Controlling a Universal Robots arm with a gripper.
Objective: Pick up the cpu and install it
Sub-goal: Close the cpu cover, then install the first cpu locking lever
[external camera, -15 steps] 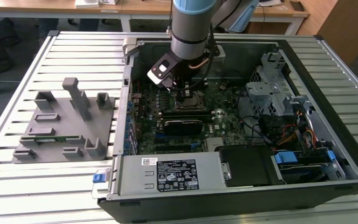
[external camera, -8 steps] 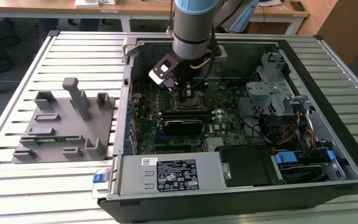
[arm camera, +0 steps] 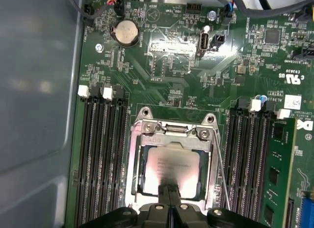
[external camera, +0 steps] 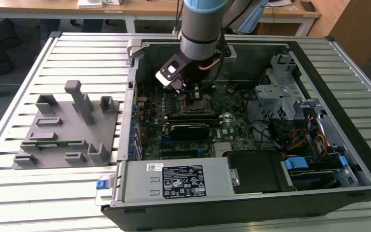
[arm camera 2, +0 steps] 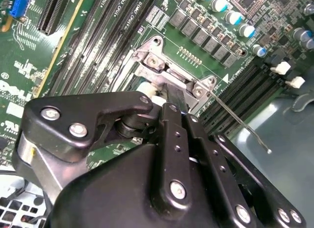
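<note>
two ram slot banks [arm camera: 100, 159] flank cpu [arm camera: 171, 164]; gripper [arm camera: 169, 191] over it.

Small flat square cpu [arm camera: 171, 166], silvery-white metal top with faint print and a thin darker rim. Lies flat, top face up, inside the square metal socket frame [arm camera: 135, 159] on the green motherboard [arm camera: 171, 90], edges parallel to the frame's. Sits between two banks of black memory slots [arm camera: 100, 154]. Overlapped along one edge by the black end effector [arm camera: 169, 191], tips closed together.
</note>
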